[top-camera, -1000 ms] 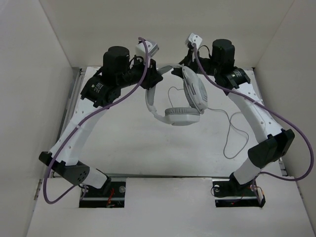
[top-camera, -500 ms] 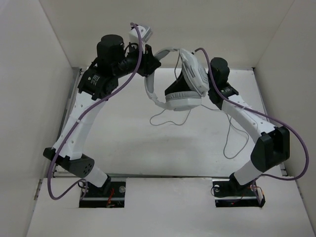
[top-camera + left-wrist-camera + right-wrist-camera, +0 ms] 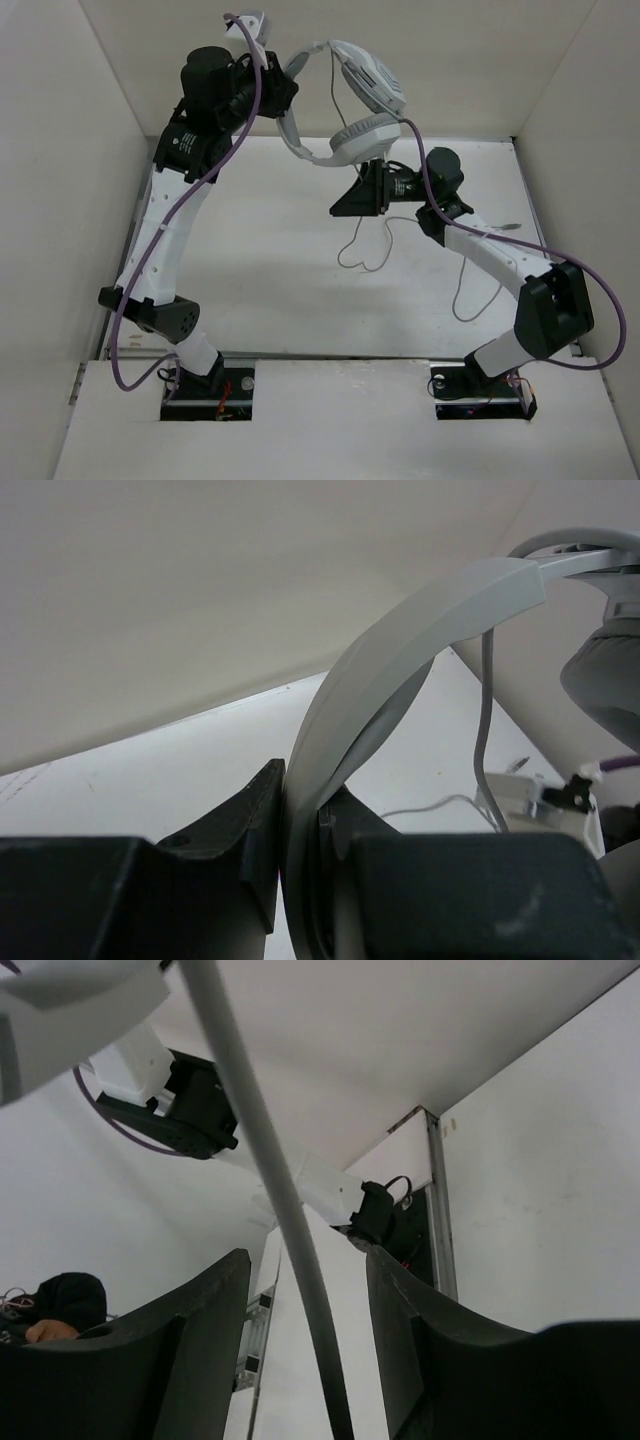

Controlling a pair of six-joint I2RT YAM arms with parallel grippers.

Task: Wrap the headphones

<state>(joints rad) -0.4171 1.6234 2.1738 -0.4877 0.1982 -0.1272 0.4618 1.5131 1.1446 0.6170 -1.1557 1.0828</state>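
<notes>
The white and grey headphones (image 3: 352, 98) hang high in the air at the back. My left gripper (image 3: 283, 100) is shut on their curved headband (image 3: 420, 620), which fills the gap between its jaws (image 3: 300, 795). One earcup (image 3: 605, 670) shows at the right edge of the left wrist view. The thin grey cable (image 3: 365, 250) drops from the headphones to the table. My right gripper (image 3: 336, 208) is open below the earcups. The cable (image 3: 250, 1110) runs between its spread jaws (image 3: 308, 1290) without being pinched. I cannot pick out the plug.
The cable loops on the white table (image 3: 250, 280) at centre and trails off to the right (image 3: 465, 295) beside the right arm. Tall white walls (image 3: 60, 150) close in the left, back and right. Purple arm cables (image 3: 215, 170) hang along both arms.
My left arm has lifted the headphones up and toward the back wall. My right gripper has come away from the headphones' top and swung down under them, with the cable between its open jaws.
</notes>
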